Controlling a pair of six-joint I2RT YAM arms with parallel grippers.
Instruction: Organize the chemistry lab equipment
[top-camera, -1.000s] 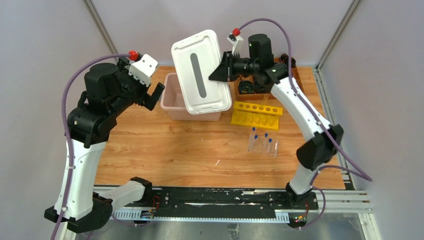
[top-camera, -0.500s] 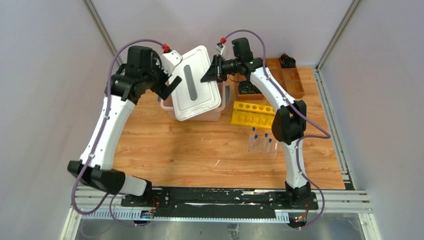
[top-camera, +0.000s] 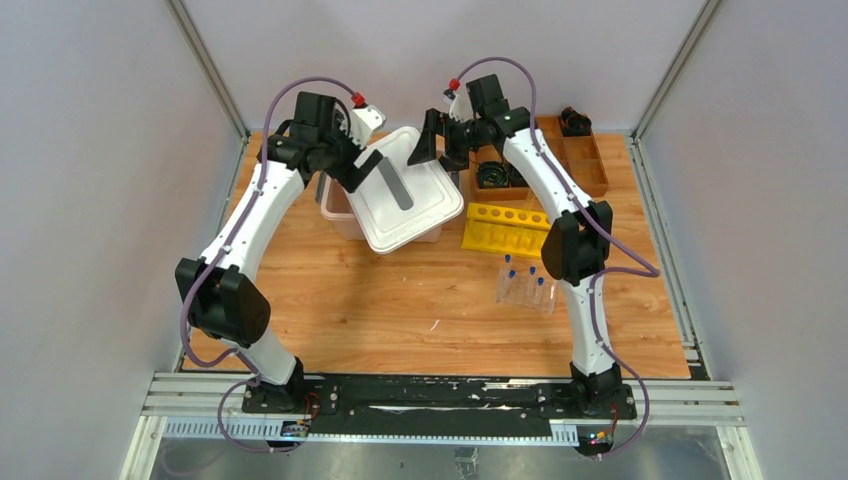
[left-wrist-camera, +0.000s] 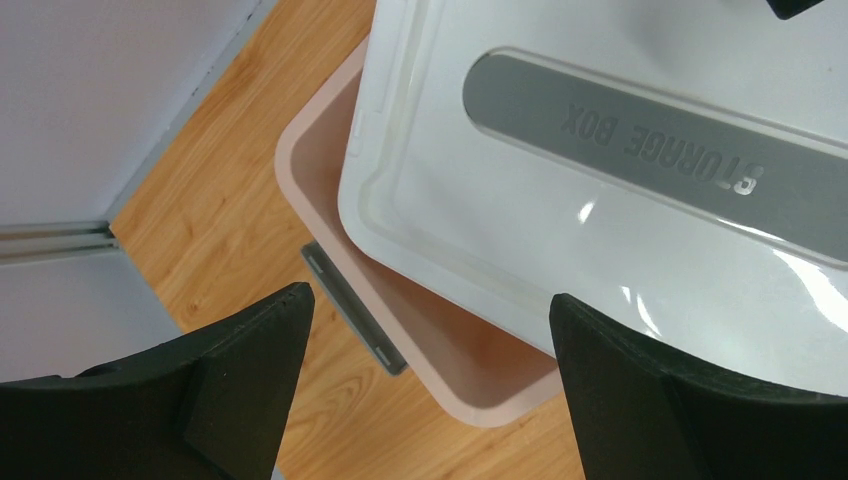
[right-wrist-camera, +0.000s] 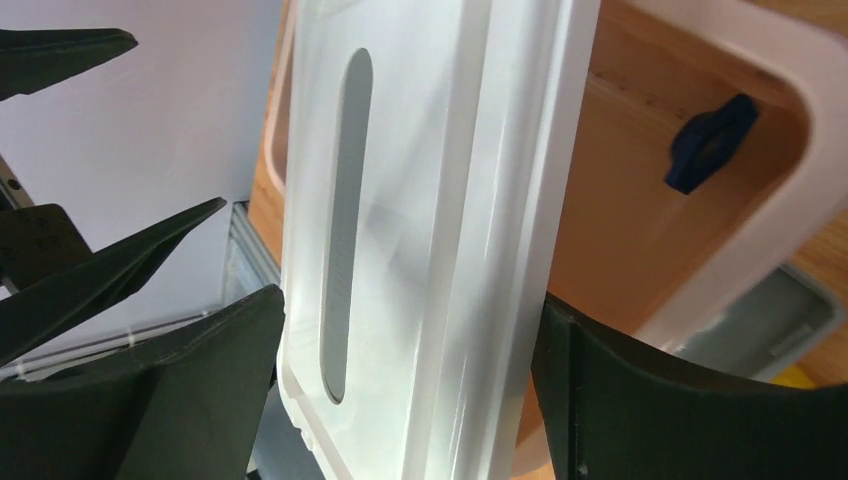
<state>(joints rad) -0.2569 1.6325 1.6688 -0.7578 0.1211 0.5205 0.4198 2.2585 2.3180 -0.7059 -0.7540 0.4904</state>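
Observation:
A white lid (top-camera: 405, 205) with a grey stripe lies askew on the pink storage box (top-camera: 335, 205), leaving the box's left side uncovered. My right gripper (top-camera: 432, 148) hangs open over the lid's back edge. In the right wrist view the lid (right-wrist-camera: 420, 150) fills the gap between that gripper's (right-wrist-camera: 410, 300) spread fingers. My left gripper (top-camera: 345, 170) is open at the lid's left edge. In its own view the left gripper (left-wrist-camera: 430, 295) holds nothing, above the box corner (left-wrist-camera: 480, 400). Small blue-capped tubes (top-camera: 510, 272) stand in the clear tube rack (top-camera: 527, 290) on the table.
A yellow rack (top-camera: 512, 228) lies right of the box. Behind it a wooden tray (top-camera: 585, 165) holds black coiled bundles (top-camera: 495, 175). A small dark blue piece (right-wrist-camera: 712, 140) sits inside the box. A grey latch (left-wrist-camera: 355, 310) sticks out from the box's side.
The lid came down from upright in the right gripper to lying on the box. The right gripper opened and let it go. Both arms reached in toward the box.

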